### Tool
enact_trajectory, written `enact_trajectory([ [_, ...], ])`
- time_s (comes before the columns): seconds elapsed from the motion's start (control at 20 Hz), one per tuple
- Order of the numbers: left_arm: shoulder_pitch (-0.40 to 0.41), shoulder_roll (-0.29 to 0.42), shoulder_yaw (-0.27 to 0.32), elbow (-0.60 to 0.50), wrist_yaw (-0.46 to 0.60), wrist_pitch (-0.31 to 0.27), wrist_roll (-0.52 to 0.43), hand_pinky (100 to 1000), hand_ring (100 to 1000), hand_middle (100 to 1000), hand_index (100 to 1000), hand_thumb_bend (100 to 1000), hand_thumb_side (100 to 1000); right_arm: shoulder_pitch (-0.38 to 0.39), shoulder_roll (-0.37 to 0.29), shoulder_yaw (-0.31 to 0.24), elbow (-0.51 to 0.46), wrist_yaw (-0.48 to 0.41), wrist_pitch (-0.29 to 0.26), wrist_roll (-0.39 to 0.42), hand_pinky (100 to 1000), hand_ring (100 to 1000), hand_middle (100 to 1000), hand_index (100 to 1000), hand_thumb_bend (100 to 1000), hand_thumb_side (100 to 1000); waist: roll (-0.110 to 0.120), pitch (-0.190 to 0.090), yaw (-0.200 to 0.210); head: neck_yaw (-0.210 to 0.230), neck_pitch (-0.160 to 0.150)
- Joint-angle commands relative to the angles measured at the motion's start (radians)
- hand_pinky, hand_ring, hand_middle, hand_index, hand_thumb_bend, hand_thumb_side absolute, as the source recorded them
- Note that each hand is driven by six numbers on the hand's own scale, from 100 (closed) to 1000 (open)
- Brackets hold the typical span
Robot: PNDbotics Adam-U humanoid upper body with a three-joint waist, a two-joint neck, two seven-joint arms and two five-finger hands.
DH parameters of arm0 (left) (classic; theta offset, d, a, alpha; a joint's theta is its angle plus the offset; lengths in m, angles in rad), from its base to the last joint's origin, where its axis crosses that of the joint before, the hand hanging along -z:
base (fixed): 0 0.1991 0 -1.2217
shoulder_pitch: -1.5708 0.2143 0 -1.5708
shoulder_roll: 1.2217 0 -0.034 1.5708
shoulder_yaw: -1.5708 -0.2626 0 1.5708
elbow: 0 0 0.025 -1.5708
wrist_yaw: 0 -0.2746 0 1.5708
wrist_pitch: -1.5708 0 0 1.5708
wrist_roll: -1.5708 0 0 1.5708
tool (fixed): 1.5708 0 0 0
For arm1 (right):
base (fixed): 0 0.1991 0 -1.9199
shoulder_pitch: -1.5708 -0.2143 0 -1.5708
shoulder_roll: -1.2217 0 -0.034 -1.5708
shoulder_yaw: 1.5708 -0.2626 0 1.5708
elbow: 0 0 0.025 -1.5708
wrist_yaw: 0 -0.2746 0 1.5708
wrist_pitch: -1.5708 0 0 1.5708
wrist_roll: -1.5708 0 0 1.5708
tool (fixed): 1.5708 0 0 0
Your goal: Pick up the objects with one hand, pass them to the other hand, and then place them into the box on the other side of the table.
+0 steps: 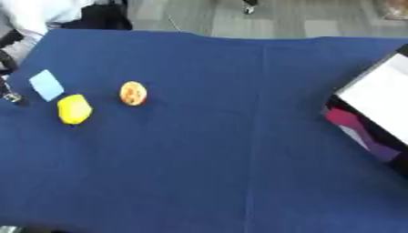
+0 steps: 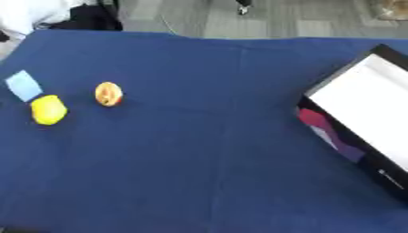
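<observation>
Three small things lie at the table's left. A yellow lemon-shaped object (image 1: 73,109) is nearest me. An orange, speckled round object (image 1: 133,93) lies just right of it, and a pale blue flat square (image 1: 46,84) just above the yellow one. The open box (image 2: 368,105), white inside with dark walls, stands at the right edge. A dark and silver part of my left hand (image 1: 9,93) shows at the left border, beside the blue square and touching nothing. My right hand shows in neither view.
A dark blue cloth (image 1: 223,150) covers the whole table. The box's side (image 2: 327,132) facing me carries red and purple print. Grey floor and a person's white sleeve (image 1: 32,13) lie beyond the far edge.
</observation>
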Motion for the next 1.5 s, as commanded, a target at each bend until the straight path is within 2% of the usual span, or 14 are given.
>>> enact_trajectory([
  [0.05, -0.016, 0.031, 0.015, 0.0, 0.046, 0.012, -0.001, 971, 918, 851, 841, 601, 282, -0.003, -0.01, -0.011, -0.005, 0.01, 0.003, -0.003, 910, 888, 1000, 982, 100, 664, -0.012, 0.005, 0.001, -0.001, -0.02],
  [0.1, -0.016, 0.031, 0.013, 0.001, 0.056, 0.015, -0.001, 971, 918, 851, 841, 601, 282, -0.003, -0.009, -0.011, -0.005, 0.011, 0.004, -0.002, 910, 888, 1000, 982, 100, 664, -0.012, 0.006, 0.001, -0.001, -0.021],
  [0.15, -0.018, 0.028, 0.015, 0.003, 0.074, 0.015, -0.003, 980, 922, 851, 845, 556, 361, -0.004, -0.008, -0.011, -0.005, 0.013, 0.004, -0.002, 911, 888, 1000, 982, 100, 666, -0.013, 0.008, 0.0, -0.002, -0.021],
  [0.25, -0.024, 0.026, 0.017, 0.007, 0.113, 0.017, -0.003, 983, 924, 852, 847, 539, 405, -0.006, -0.005, -0.01, -0.005, 0.015, 0.005, -0.002, 911, 888, 1000, 981, 100, 667, -0.014, 0.015, -0.004, -0.002, -0.024],
  [0.55, -0.039, 0.023, 0.017, 0.02, 0.158, 0.037, 0.021, 994, 935, 855, 852, 557, 472, -0.013, 0.001, -0.007, -0.006, 0.022, 0.007, -0.001, 912, 887, 1000, 981, 100, 669, -0.016, 0.028, -0.015, 0.001, -0.03],
  [0.7, -0.044, 0.022, 0.021, 0.032, 0.151, 0.05, 0.037, 994, 936, 854, 855, 558, 471, -0.017, 0.004, -0.005, -0.006, 0.026, 0.008, -0.001, 912, 887, 1000, 981, 100, 670, -0.016, 0.036, -0.022, 0.011, -0.036],
  [0.85, -0.046, 0.024, 0.026, 0.04, 0.135, 0.069, 0.059, 996, 939, 857, 859, 558, 423, -0.021, 0.008, -0.004, -0.006, 0.03, 0.01, -0.001, 912, 887, 1000, 980, 100, 652, -0.017, 0.044, -0.028, 0.017, -0.042],
  [1.05, -0.043, 0.025, 0.033, 0.049, 0.11, 0.102, 0.097, 992, 937, 852, 850, 560, 379, -0.025, 0.015, -0.002, -0.005, 0.037, 0.012, 0.0, 912, 887, 1000, 980, 100, 677, -0.018, 0.053, -0.035, 0.031, -0.049],
  [1.5, -0.038, 0.029, 0.038, 0.061, 0.105, 0.116, 0.122, 986, 933, 847, 841, 544, 342, -0.03, 0.026, 0.002, -0.001, 0.05, 0.017, 0.002, 914, 887, 1000, 980, 100, 686, -0.021, 0.067, -0.04, 0.033, -0.058],
])
